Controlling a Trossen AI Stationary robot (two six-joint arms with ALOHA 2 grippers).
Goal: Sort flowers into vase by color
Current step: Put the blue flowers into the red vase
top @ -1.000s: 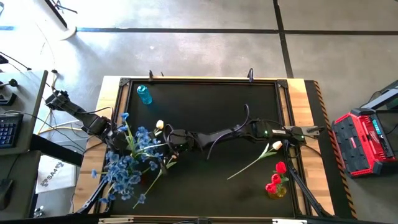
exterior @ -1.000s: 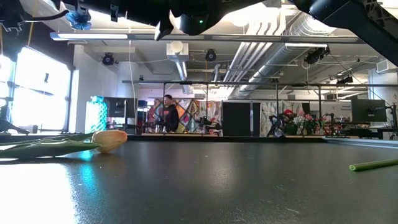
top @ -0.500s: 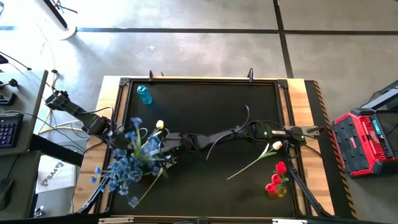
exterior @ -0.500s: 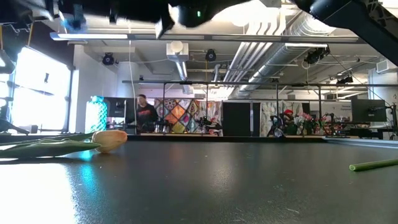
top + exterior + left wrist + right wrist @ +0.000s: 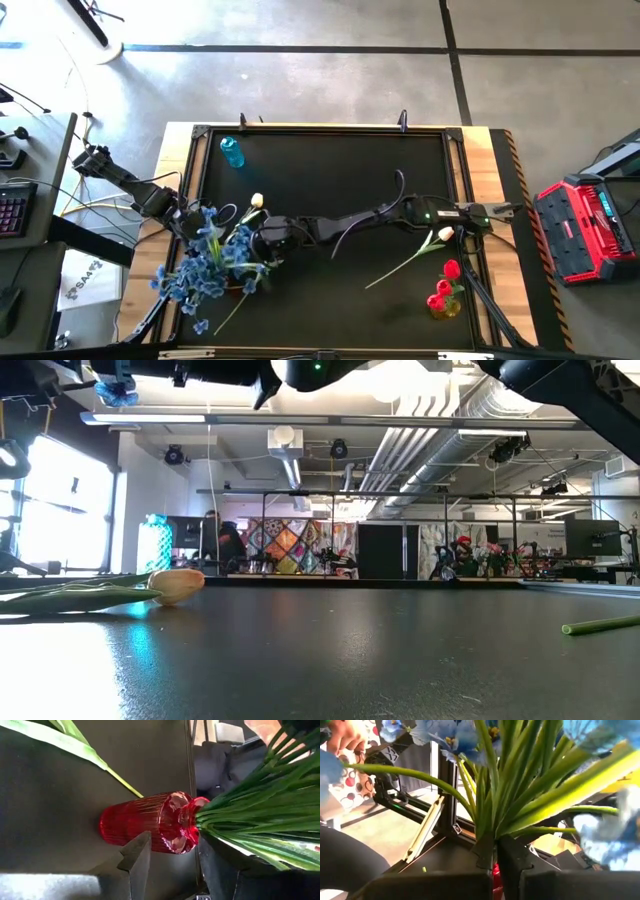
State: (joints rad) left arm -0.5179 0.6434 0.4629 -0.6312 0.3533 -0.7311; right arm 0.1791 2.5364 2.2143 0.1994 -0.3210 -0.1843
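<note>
Black worktop (image 5: 330, 160) filling mid-frame, blue flowers (image 5: 205, 270) bunched at lower left, stems in a red vase (image 5: 150, 822), right hand (image 5: 495, 855) clenched on those stems, left hand (image 5: 172, 865) open beside the vase.

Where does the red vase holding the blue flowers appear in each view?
High view: mostly hidden under the blue flowers, near the table's left edge.
Low view: not in it.
Left wrist view: the red vase is at centre, green stems in its mouth.
Right wrist view: a red sliver below the stems.
Shared landmark: the blue flowers' stems.
</note>
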